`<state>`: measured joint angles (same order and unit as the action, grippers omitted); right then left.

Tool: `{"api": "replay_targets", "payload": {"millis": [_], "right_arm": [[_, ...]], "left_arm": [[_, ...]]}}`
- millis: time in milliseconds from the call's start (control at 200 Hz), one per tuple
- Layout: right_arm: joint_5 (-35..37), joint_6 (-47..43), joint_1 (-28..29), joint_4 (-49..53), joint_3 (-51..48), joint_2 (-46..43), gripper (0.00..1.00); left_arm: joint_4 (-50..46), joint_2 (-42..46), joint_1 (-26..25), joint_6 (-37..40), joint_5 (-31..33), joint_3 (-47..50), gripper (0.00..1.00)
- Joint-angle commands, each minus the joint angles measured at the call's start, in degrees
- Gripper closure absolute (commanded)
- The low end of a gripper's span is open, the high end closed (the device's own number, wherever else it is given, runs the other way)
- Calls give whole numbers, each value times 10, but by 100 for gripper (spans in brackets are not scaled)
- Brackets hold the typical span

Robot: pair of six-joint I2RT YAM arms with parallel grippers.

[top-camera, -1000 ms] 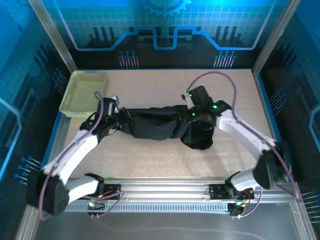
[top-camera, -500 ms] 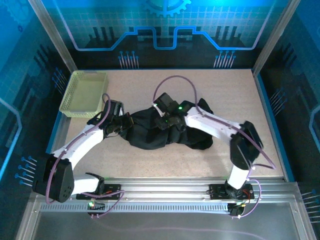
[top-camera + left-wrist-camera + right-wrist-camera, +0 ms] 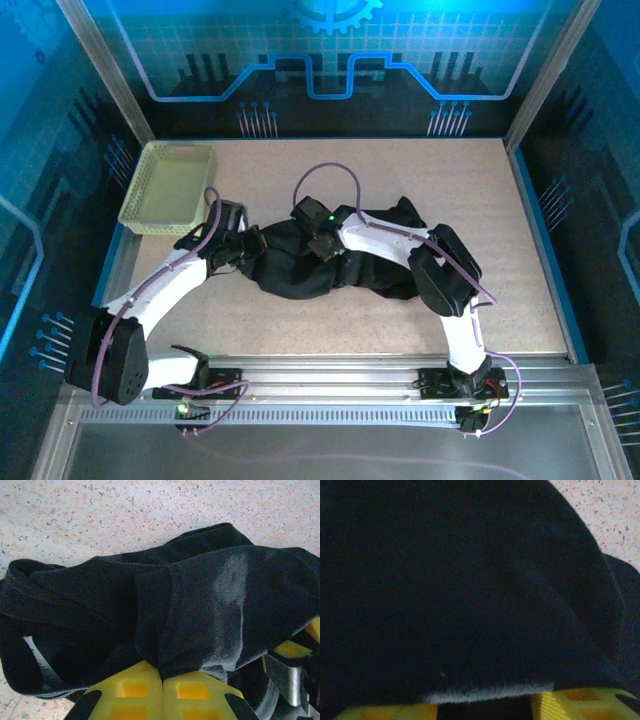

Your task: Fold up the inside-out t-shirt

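Two arms reach in over the speckled table (image 3: pixel 470 190), both ending at the inside-out t-shirt (image 3: pixel 300 278), which lies bunched in a dark, uneven heap across the middle of the table, its bulk running left to right and one lobe poking toward the far side at the right. The left gripper (image 3: pixel 247 246) sits at the heap's left end; in its wrist view the left gripper (image 3: pixel 162 681) has its yellow fingers pressed together with a fold of the shirt (image 3: pixel 200 605) pinched between their tips, and a small white tag (image 3: pixel 36 661) shows in a pocket of cloth to the left. The right gripper (image 3: pixel 322 244) is down on the middle of the heap. Up close, the right gripper (image 3: pixel 480 706) has its yellow fingers standing apart, the black cloth (image 3: pixel 445 580) draped in front of them and a pale edge running across the gap. A pale yellow-green mesh basket (image 3: pixel 170 185) sits at the far left corner, apart from the shirt.
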<state>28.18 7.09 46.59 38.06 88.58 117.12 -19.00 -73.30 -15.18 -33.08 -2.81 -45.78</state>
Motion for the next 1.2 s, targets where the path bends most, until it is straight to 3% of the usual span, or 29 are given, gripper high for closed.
{"api": "replay_targets", "payload": {"millis": [0,180,565,660,830,915,970,1075,1196], "right_arm": [[26,-7,2,-1,13,17,64],[-12,5,-4,-24,-27,-42,100],[-198,45,-33,-72,-156,-301,100],[-273,70,-54,-88,-180,-359,100],[-391,129,-109,-158,-239,-440,100],[-404,144,-111,-171,-250,-448,100],[-406,155,-109,-183,-261,-449,100],[-403,173,-103,-215,-286,-464,100],[-374,161,-79,-225,-294,-476,100]], "left_arm": [[1,7,-3,-7,3,1,100],[-11,11,-2,-5,16,-5,100],[-33,-24,28,-5,27,-33,100],[-44,-50,34,1,28,-53,100],[-97,-88,32,14,41,-100,70],[-148,-64,-5,11,109,-121,44],[-171,-27,-42,2,155,-125,33],[-184,40,-105,-37,153,-118,29],[-174,28,-155,-94,84,-121,31]]}}
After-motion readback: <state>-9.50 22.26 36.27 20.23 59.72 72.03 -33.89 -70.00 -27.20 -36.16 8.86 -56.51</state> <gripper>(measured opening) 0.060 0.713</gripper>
